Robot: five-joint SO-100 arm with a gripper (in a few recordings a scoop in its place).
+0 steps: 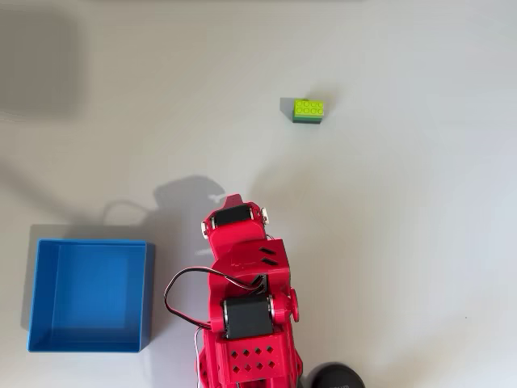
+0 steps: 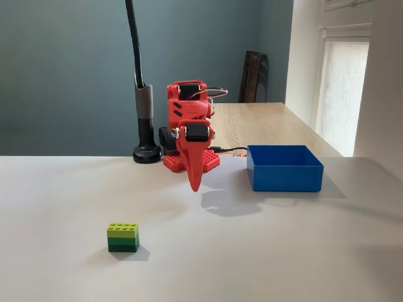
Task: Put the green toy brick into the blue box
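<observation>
The green toy brick (image 1: 309, 110) (image 2: 123, 237) sits alone on the white table, lime-green studs up over a darker green layer. The blue box (image 1: 149, 295) (image 2: 283, 176) stands empty at the lower left of the overhead view, beside the red arm (image 1: 242, 275). In the fixed view my gripper (image 2: 195, 184) hangs pointing down at a slant above the table, its fingers pressed together with nothing in them. It is well apart from the brick, which lies nearer the fixed camera and to the left, and the box stands to the right in that view.
A black pole on a round base (image 2: 147, 153) (image 1: 335, 377) stands next to the arm's base. A wooden table (image 2: 264, 123) and a dark wall lie behind. Bare white tabletop (image 1: 404, 242) surrounds the brick.
</observation>
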